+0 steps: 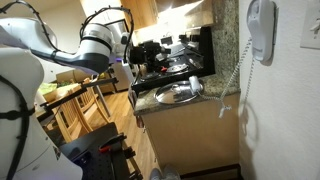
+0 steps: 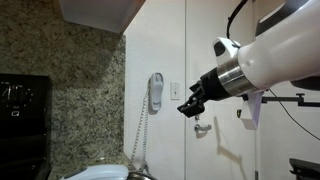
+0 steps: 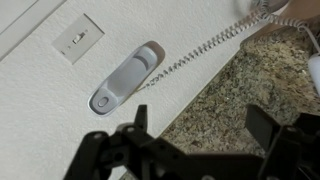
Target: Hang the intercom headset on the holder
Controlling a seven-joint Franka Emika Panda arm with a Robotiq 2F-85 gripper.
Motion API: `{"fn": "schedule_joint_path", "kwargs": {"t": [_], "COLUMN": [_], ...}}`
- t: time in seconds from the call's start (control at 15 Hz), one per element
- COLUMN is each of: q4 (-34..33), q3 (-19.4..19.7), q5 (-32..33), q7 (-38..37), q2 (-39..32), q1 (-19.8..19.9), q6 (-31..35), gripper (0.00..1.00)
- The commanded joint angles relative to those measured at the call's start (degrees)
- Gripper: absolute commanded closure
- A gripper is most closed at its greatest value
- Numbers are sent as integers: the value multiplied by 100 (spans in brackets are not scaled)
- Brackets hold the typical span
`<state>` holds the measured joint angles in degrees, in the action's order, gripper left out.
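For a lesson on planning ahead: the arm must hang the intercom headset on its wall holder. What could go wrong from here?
1. The coiled cord runs slack from the holder towards the counter; it could snag the open fingers or pull taut during the lift.
2. The switch plate sits close beside the holder, so an off-line approach might knock it.
3. The steel pot lid lies near the cord's lower end and could get bumped.

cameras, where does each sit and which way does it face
Exterior view: behind the arm, facing the counter and wall; arm shows.
Exterior view: at intercom height, facing the wall; arm and open gripper at right.
Wrist view: above the gripper, facing the wall; fingers show.
All share the intercom holder on the wall.
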<state>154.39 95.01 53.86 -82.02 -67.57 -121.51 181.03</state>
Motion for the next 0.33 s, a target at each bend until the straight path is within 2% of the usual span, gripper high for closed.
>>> {"fn": "schedule_joint_path", "kwargs": {"t": [0.0, 0.27], "q4": [-29, -141], "q3": [-16, -30], "q5": [-4, -4], "q7": [0, 0], "q2": [2, 29], "q1": [23, 203], "q6": [0, 0], "gripper": [0, 0]}}
